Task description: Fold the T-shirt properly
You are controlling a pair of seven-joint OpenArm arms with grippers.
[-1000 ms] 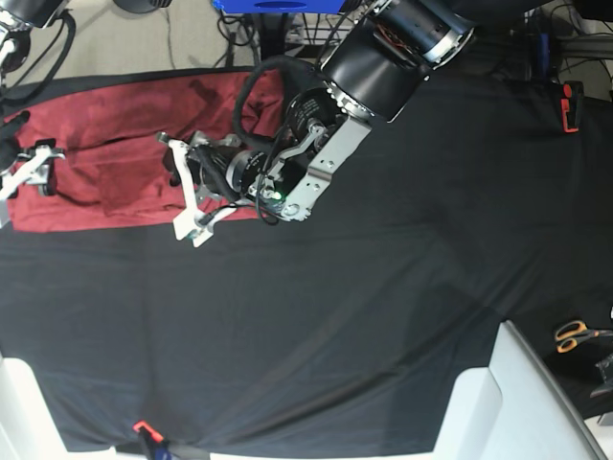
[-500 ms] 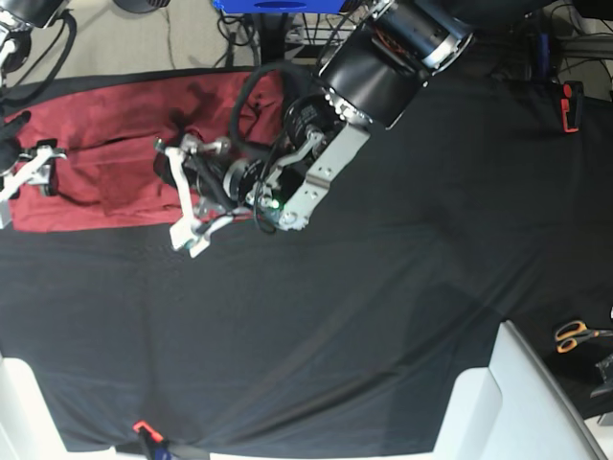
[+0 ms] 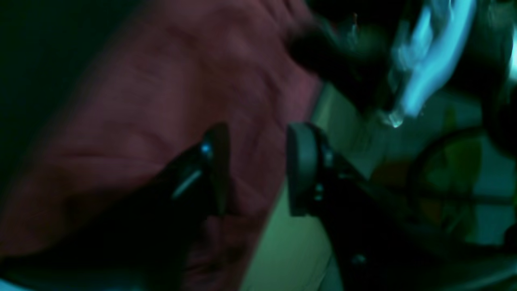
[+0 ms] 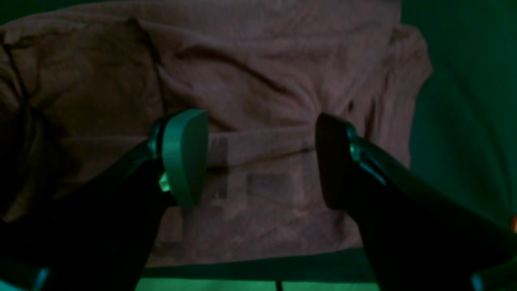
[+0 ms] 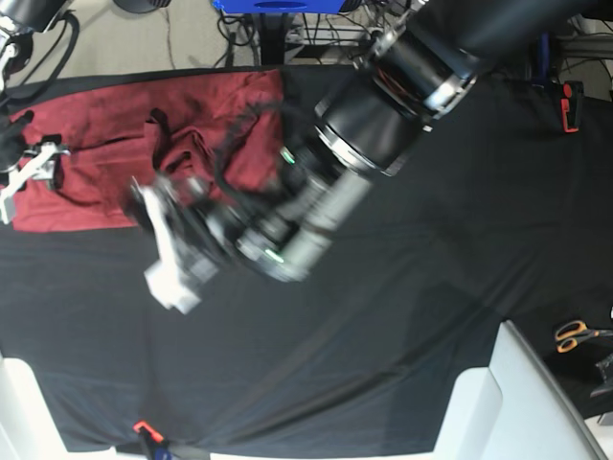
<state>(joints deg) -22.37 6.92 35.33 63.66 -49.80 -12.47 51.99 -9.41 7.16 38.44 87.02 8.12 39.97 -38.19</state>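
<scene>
The T-shirt [image 5: 105, 144] is laid along the far left edge of the worktop [image 5: 402, 316], where it is folded into a long band and partly bunched near its middle; this placement keeps it within reach of both arms. The right end effector [image 4: 260, 157] is held just above the left end of the garment with its jaws standing wide apart and nothing between them, so a hem or fold edge can be straddled before closing. The left end effector [image 3: 254, 169] is positioned over the shirt and tilted toward the far edge, where the red cloth meets the pale floor beyond the worktop; a clear gap is seen between its pads [image 3: 301, 165], and no fabric is clamped. In the base view this arm is heavily smeared by motion, so its exact pose over the cloth is hard to establish, and it probably hides part of the shirt's right end. The left wrist view is dark and blurred, and the sleeves and collar cannot be told apart in any view. Scissors [image 5: 575, 334] are seen at the right edge, well apart from the garment.
</scene>
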